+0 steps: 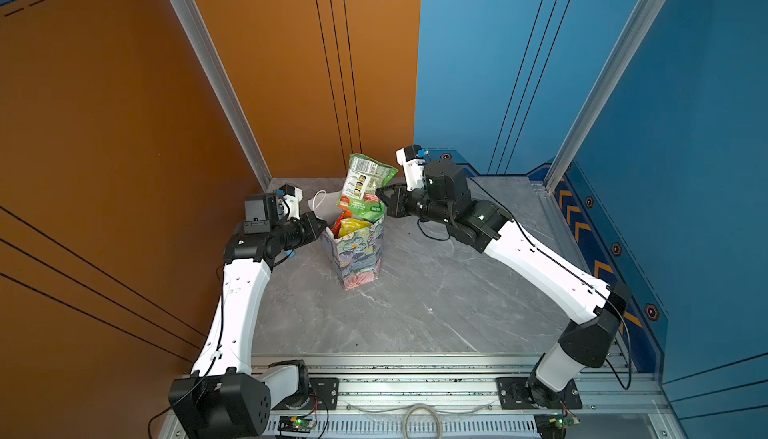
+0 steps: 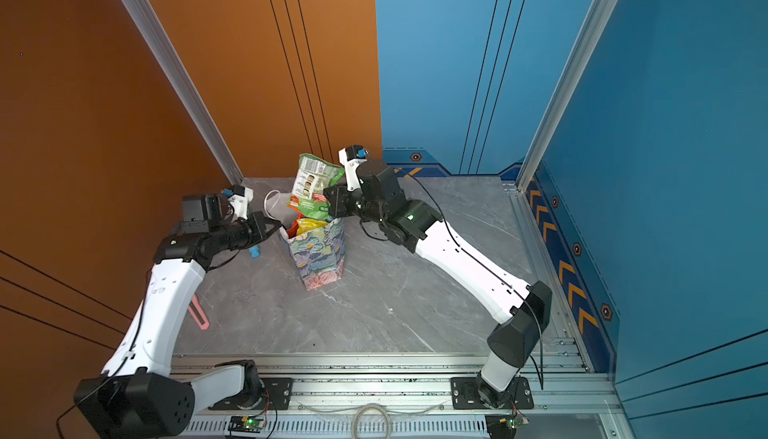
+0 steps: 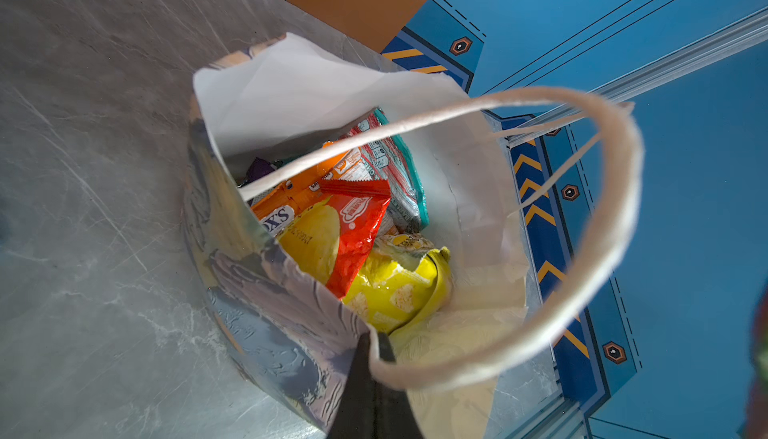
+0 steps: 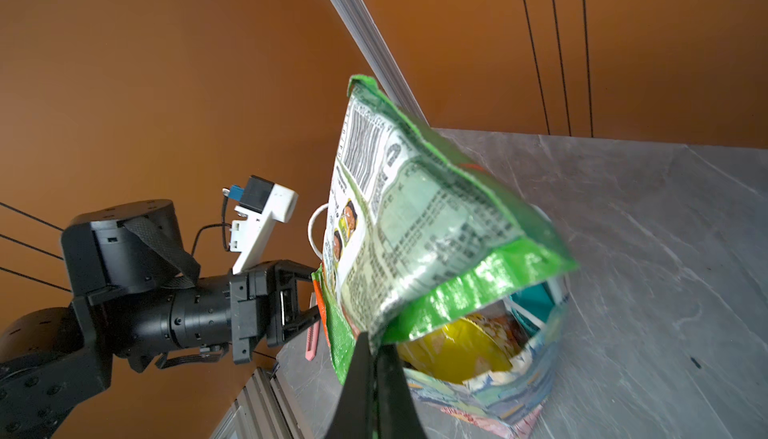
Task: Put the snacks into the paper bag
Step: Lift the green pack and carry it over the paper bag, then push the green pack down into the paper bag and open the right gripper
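Pinching the bright sealed edge of the green packet [image 4: 415, 216], the right gripper [image 4: 372, 345] is closed thin on the film. It holds the packet tilted over the mouth of the paper bag [image 1: 359, 250], its lower end at the rim and most of it above. The packet looks puffed with air, so I judge it light and springy: crinkly, glossy plastic film, slippery on its faces, with contents that would likely crush under a squeeze across the belly. The flat crimped seam is the sound place to hold, since it is thin, ridged and carries no filling. It looks larger than the other snacks, so it may catch on the rim and need to go in end first.

The left gripper [image 3: 372, 339] is clamped on the bag's rim on its own side, beside the root of 1 white cord handle [image 3: 615, 216], and holds the mouth open. The bag is thin printed paper, floral outside and plain white inside, creased and soft at the top. It stands upright on the grey marbled table [image 1: 436, 291] and would tip or fold easily under a sideways push. Inside lie a yellow packet [image 3: 395, 287], a red packet [image 3: 357, 229], an orange packet [image 3: 291, 200] marked in part "X'S", and a teal packet [image 3: 411, 179], stacked loosely and filling much of the depth.
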Tool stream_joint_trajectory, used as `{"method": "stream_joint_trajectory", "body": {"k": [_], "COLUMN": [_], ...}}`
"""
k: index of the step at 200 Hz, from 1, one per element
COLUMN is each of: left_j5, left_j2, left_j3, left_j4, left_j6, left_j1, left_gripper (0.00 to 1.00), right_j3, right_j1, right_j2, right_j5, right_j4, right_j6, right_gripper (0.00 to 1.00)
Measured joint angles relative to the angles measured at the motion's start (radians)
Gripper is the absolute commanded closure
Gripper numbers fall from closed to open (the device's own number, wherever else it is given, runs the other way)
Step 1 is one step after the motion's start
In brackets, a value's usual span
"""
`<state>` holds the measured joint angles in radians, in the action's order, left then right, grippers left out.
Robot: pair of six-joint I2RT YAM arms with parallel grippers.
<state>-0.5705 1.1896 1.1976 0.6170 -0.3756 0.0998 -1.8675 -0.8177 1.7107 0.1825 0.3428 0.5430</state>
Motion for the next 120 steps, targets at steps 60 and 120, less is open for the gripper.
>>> {"method": "stream_joint_trajectory", "body": {"k": [60,120], "left_j5": [0.0,0.0], "left_j2": [0.0,0.0], "left_j3": [0.0,0.0], "left_j4": [0.0,0.0], "left_j6": [0.0,0.0], "left_j1": [0.0,0.0], "left_gripper": [1.0,1.0], "right_j3": [-0.314,-0.381], "right_j1": [-0.003,0.024], "right_j2": [0.231,0.359], "right_j5": [0.043,0.058], "right_j4": [0.159,0.3], "right_j6": [-0.074,-0.114], "right_gripper": [1.0,1.0]}}
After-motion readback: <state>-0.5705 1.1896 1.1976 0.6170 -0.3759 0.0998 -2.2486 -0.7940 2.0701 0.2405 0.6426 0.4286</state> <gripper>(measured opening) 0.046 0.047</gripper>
